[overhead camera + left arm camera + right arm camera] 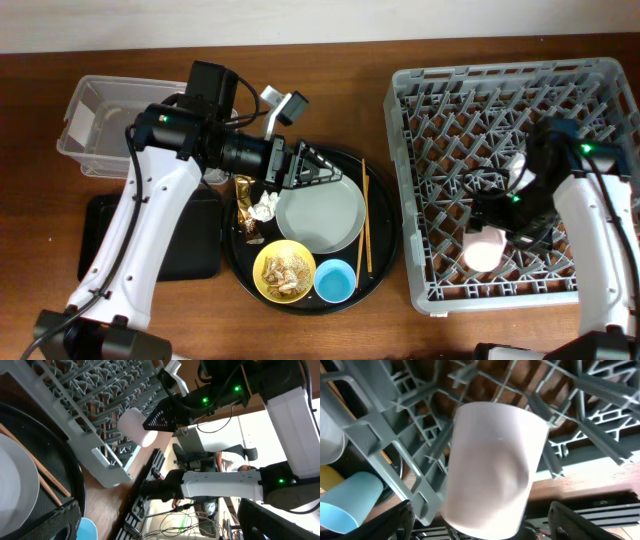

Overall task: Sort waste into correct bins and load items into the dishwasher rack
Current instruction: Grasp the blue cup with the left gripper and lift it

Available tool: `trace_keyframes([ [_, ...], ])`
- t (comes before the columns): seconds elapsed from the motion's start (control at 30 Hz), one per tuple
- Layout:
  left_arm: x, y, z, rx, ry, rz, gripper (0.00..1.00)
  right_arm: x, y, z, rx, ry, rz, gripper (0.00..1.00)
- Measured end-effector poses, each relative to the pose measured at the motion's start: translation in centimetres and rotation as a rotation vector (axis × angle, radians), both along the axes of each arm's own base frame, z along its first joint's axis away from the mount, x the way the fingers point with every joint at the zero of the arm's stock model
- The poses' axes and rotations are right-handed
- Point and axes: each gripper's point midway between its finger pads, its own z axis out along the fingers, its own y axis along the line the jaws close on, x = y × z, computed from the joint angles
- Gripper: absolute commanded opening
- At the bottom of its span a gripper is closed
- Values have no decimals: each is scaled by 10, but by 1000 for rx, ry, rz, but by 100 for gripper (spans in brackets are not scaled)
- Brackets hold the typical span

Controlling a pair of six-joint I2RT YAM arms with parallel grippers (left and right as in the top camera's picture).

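Brown wooden table [340, 60] carries the grey rack [430, 90], where the pink cup [483, 250] lies tilted near the front. I cannot tell which end is its rim. The right gripper [492, 228], bent down over the rack, spreads its fingers wide around the cup. The left gripper [318, 168] points rightward above the plate [325, 215], fingers wide and empty.

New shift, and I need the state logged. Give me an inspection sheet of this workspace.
Surface: wooden table, no spills seen.
Job's things: pink cup in dishwasher rack; plate, yellow bowl of scraps, blue cup, chopsticks, tissue, wrapper on round tray; clear tub, black tray left.
Clutter: nothing seen.
Grippers: left gripper open over plate rim; right gripper, fingers flank pink cup, grip unclear.
Cables: black cable loops off left arm.
Surroundings: person beyond table.
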Motion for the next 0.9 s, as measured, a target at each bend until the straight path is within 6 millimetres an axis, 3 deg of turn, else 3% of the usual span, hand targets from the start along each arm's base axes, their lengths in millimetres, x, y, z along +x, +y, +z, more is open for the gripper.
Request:
trace_keyframes([
  [0.13,-7,7,-16,95,63,21,93,0,2,11,-5,-49,-2,85],
  [0.2,-11,13,-31,197,75,34,84,0,5,40,-5,-181,-1,85],
  [0.33,-35,10,-67,473,52,-21,77,-14,12,111,-33,-511,6,86],
  [0.43,-58,3,-105,804,-52,-52,71,-32,16,137,-47,-645,12,86],
  [0.53,-79,4,-143,1047,-114,-13,60,-37,16,140,-50,-662,12,86],
  [0.7,-94,23,-204,1144,-30,49,40,-31,16,130,-40,-603,10,86],
  [0.8,-103,19,-212,1121,8,35,31,-25,15,123,-34,-565,9,86],
  [0.9,-98,9,-215,1085,-21,50,21,-24,15,117,-28,-525,8,86],
])
